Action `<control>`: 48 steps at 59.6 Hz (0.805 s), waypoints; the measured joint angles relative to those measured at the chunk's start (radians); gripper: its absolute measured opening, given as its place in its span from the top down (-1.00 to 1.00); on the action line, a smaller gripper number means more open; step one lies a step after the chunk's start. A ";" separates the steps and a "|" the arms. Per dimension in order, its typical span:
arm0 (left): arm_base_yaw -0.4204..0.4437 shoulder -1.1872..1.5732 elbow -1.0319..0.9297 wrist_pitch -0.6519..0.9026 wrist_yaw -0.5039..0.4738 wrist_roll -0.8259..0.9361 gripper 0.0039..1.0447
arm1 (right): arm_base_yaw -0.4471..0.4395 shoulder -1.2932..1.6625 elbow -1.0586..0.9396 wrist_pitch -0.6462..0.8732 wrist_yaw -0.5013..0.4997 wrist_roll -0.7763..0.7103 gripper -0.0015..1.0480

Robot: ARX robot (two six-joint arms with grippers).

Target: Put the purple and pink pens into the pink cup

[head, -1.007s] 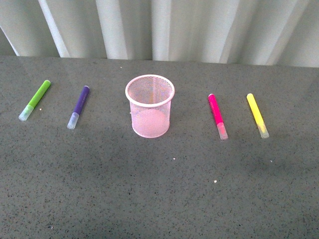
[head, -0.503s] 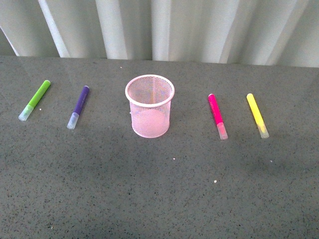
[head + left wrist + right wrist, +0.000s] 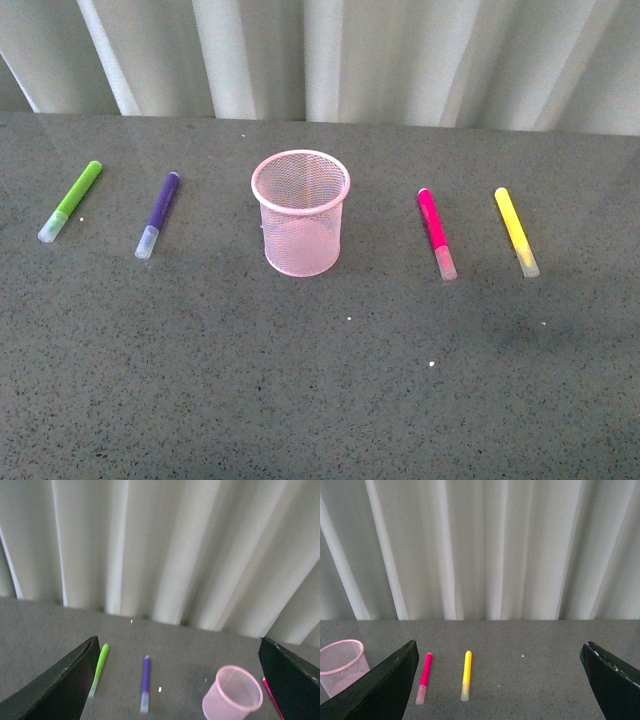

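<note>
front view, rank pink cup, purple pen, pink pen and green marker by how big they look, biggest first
1. pink cup, clearly the largest.
2. purple pen, pink pen and green marker: about the same length and thickness, too alike to rank.

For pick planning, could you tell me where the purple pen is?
Front view: the purple pen lies left of the pink cup, between it and the green marker.

Soft even light w/ faint shadows — left wrist view blurry, others sharp.
</note>
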 joint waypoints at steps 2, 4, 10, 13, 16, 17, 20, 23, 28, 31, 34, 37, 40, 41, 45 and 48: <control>0.001 0.083 0.047 0.027 0.029 0.002 -0.88 | 0.000 0.000 0.000 0.000 0.000 0.000 -0.87; 0.004 0.195 0.113 0.051 0.064 0.006 -0.88 | 0.000 0.000 0.000 0.000 0.000 0.000 -0.87; 0.012 0.451 0.279 0.010 0.141 0.014 -0.88 | 0.000 0.000 0.000 0.000 0.000 0.000 -0.87; 0.014 0.583 0.370 -0.021 0.132 0.021 -0.88 | 0.000 0.000 0.000 0.000 0.000 0.000 -0.87; 0.017 0.704 0.467 -0.073 0.150 0.032 -0.88 | 0.000 0.000 0.000 0.000 0.000 0.000 -0.87; 0.018 0.749 0.505 -0.096 0.158 0.034 -0.88 | 0.000 0.000 0.000 0.000 0.000 0.000 -0.87; 0.018 0.832 0.579 -0.141 0.160 0.052 -0.88 | 0.000 0.000 0.000 0.000 0.000 0.000 -0.87; 0.021 0.927 0.660 -0.157 0.149 0.085 -0.88 | 0.000 0.000 0.000 0.000 0.000 0.000 -0.87; 0.026 1.057 0.789 -0.233 0.141 0.113 -0.88 | 0.000 0.000 0.000 0.000 0.000 0.000 -0.87; 0.031 1.114 0.844 -0.274 0.129 0.124 -0.88 | 0.000 0.000 0.000 0.000 0.000 0.000 -0.87; 0.038 1.179 0.906 -0.340 0.135 0.125 -0.88 | 0.000 0.000 0.000 0.000 0.000 0.000 -0.87; 0.043 1.225 0.948 -0.394 0.134 0.133 -0.88 | 0.000 0.000 0.000 0.000 0.000 0.000 -0.87; 0.047 1.277 0.993 -0.452 0.109 0.134 -0.88 | 0.000 0.000 0.000 0.000 0.000 0.000 -0.87; 0.048 1.287 1.002 -0.464 0.106 0.133 -0.88 | 0.000 0.000 0.000 0.000 0.000 0.000 -0.87; 0.053 1.347 1.053 -0.531 0.080 0.130 -0.88 | 0.000 0.000 0.000 0.000 0.000 0.000 -0.87; 0.055 1.374 1.073 -0.548 0.077 0.130 -0.88 | 0.000 0.000 0.000 0.000 0.000 0.000 -0.87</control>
